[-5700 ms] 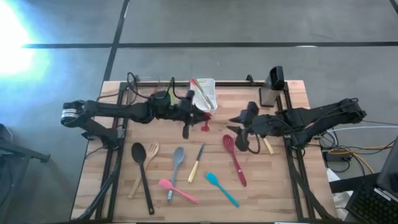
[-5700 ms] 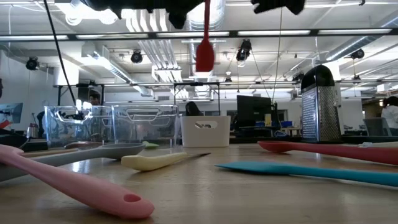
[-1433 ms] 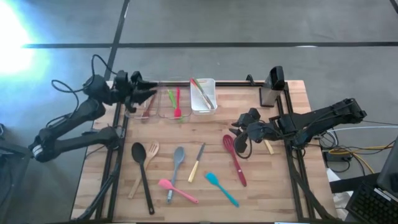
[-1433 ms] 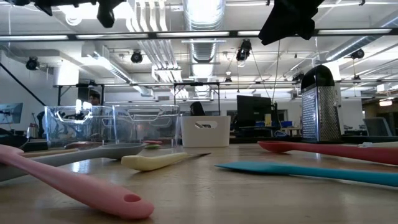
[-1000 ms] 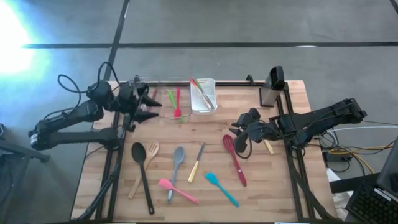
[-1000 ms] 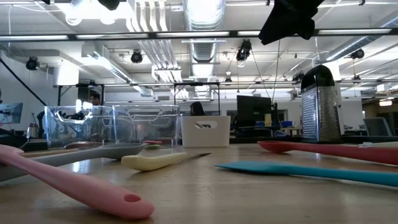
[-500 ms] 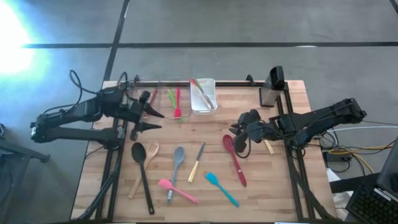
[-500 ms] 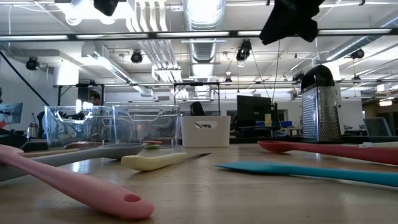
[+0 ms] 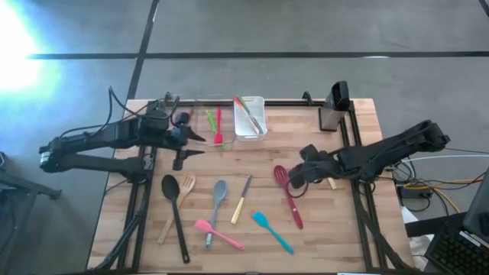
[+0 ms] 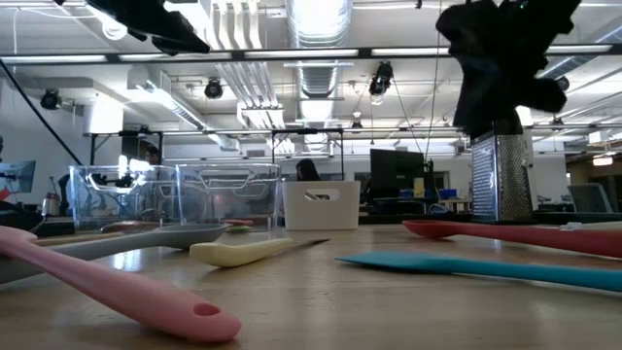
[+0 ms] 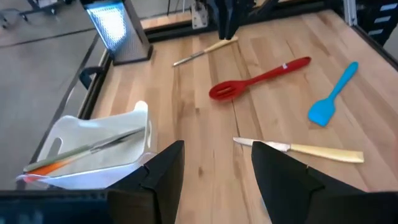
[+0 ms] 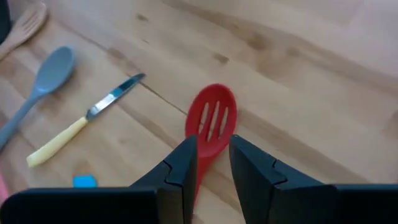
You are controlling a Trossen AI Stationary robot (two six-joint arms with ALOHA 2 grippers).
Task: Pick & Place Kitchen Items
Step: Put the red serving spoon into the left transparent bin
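I'm holding the right gripper (image 9: 294,175) right of centre in the high view, over the red slotted spatula (image 9: 288,193). Its fingers (image 12: 180,168) are sitting narrowly apart, hovering well above the slotted head (image 12: 212,121), gripping nothing. The knife (image 9: 241,199), grey spoon (image 9: 216,201), teal spatula (image 9: 271,231), pink spatula (image 9: 218,234), black spoon (image 9: 175,213) and wooden fork (image 9: 177,205) are lying lower centre and lower left on the table (image 9: 336,229). I'm keeping the left gripper (image 9: 191,145) upper left, fingers (image 11: 163,175) partly open and empty, beside the clear bin (image 9: 205,126). The white bin (image 9: 250,116) is holding a few utensils.
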